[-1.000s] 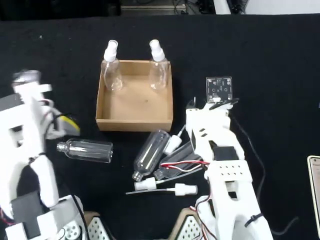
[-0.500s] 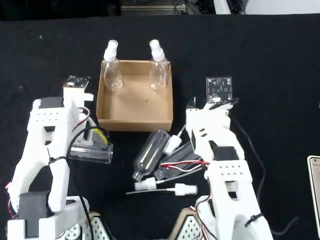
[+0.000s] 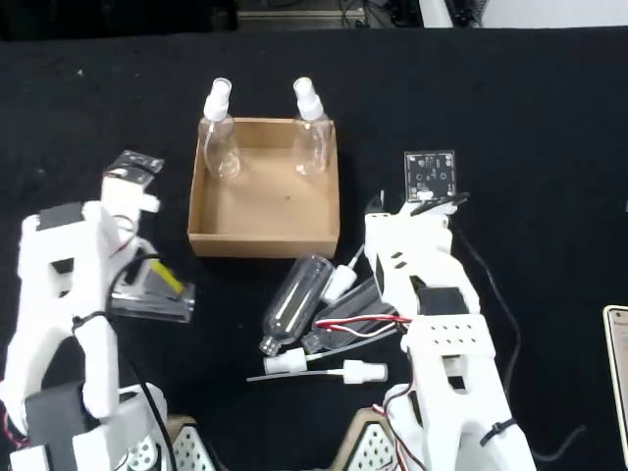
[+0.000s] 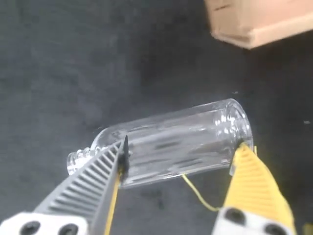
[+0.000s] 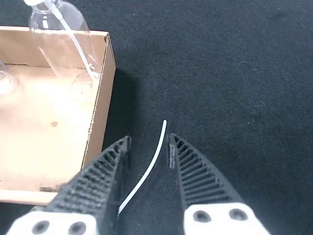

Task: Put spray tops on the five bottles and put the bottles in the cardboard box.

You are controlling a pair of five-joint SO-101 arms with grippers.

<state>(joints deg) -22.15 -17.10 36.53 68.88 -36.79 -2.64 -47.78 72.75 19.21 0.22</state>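
Left wrist view: left tool (image 4: 182, 147) grasps the uncapped bottle (image 4: 166, 137) lying on the counter (image 4: 73, 58); lift gently, keeping its neck clear for capping.

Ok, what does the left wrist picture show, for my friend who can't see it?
The left gripper holds a clear bottle turned on its side, with no spray top on its neck. The black table is behind it, and a corner of the cardboard box shows farther off.
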